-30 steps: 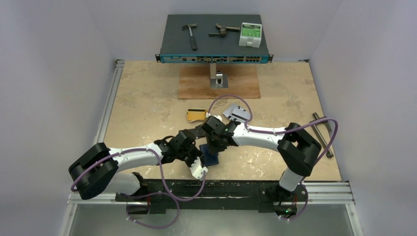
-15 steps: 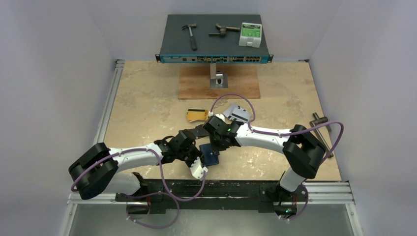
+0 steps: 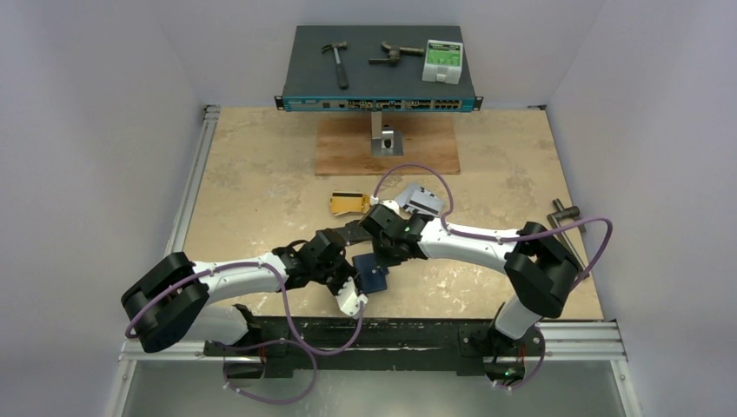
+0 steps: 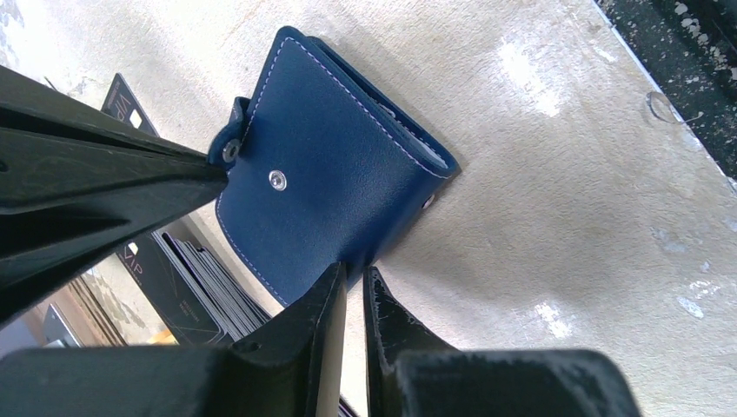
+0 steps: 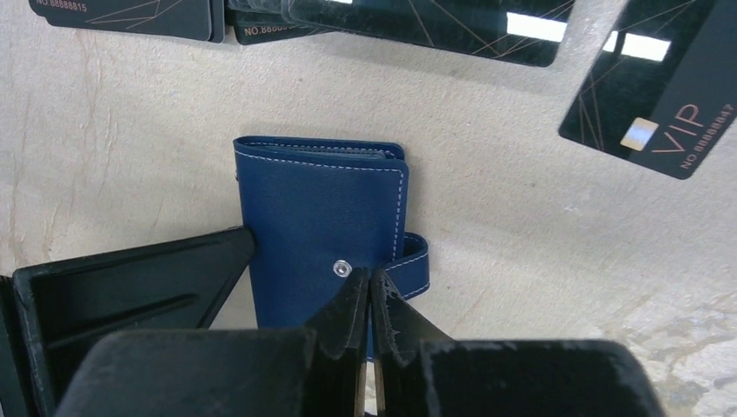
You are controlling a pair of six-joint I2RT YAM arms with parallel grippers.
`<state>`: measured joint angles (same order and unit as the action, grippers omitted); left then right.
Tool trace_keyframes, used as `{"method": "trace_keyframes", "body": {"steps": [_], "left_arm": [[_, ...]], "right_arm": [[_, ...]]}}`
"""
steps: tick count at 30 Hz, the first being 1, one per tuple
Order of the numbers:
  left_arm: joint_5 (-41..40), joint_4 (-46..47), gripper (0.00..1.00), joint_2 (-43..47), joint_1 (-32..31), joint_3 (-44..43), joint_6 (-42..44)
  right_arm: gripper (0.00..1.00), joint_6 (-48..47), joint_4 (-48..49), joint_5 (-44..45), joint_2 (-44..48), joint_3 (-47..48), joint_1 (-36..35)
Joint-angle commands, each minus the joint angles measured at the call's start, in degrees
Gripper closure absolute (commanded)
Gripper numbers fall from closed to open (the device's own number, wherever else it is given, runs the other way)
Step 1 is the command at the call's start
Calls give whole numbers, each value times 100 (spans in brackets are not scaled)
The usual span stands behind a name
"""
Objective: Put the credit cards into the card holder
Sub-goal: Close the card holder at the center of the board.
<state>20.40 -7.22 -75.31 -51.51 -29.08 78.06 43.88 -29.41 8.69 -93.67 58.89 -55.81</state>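
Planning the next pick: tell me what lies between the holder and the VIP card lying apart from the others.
Nothing: the right wrist view shows only bare table between the holder and that VIP card.

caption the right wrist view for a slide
Right hand nearly shut at the snap of the blue card holder, black VIP cards beyond

both arms reach in from frame bottom, elbows out, wrists meeting at center of top view. left gripper [image 4: 355,280] low, jaws nearly together w/ slim gap, nipping edge of card holder [image 4: 330,174]. right gripper [image 5: 367,282] angled down-left in top view, jaws nearly closed, tips at snap strap of card holder.
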Motion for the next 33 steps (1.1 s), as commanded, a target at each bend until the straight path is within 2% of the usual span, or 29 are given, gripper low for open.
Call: {"method": "trace_keyframes", "body": {"steps": [1,2,3,5,18,24,29,33], "left_arm": [[206,-87,89,24,-28,59,-120],[203,-86,89,16,-29,58,-110],[208,-82,89,16,-26,54,-107],[196,-88,89,22,-28,54,-120],[176,-95,89,15,-29,47,-125],[166,-108,89,31,-31,60,-133],[166,-119,89,51,-27,62,-155],[158,-121,89,60,-27,66,-151]], "right_arm": [[88,-68,-250,252,284,70,13],[76,-120,-254,251,306,82,6],[69,-144,-277,261,305,99,1],[64,-177,-305,271,308,132,-24],[64,-232,-316,298,-8,350,-307],[74,-167,-387,373,-30,377,-306],[98,-100,-382,311,-9,325,-303],[100,-86,-447,338,-56,359,-305]]}}
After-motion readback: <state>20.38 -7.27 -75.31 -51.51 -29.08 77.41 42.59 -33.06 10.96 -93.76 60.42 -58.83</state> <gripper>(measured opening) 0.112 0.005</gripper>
